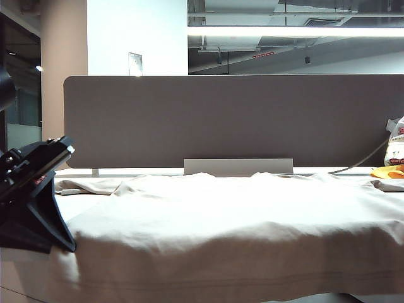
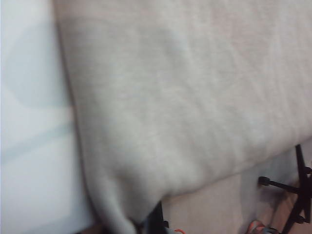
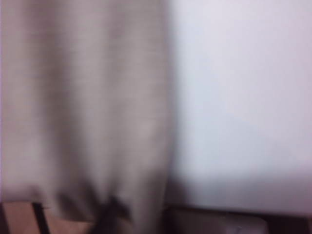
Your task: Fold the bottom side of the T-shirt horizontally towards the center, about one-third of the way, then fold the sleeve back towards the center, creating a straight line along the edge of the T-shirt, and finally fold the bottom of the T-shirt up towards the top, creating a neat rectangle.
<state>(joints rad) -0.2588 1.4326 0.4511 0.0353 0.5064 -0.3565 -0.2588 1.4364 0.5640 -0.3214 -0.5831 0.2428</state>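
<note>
Left end effector (image 2: 146,222) and right end effector (image 3: 109,212) at the hem: step one, grasp for the first fold.
Only dark slivers of each show against bunched cloth at the frame edge, too blurred to tell released, clenched or grasping. The T-shirt (image 1: 221,208) lies flat across the white desk (image 2: 29,146), and the bottom of the T-shirt (image 1: 221,278) hangs over the desk's near edge. No fold made yet, by my read. Next: confirm both hold the hem, lift together, carry it a third of the way inward from the hem and keep it taut.
</note>
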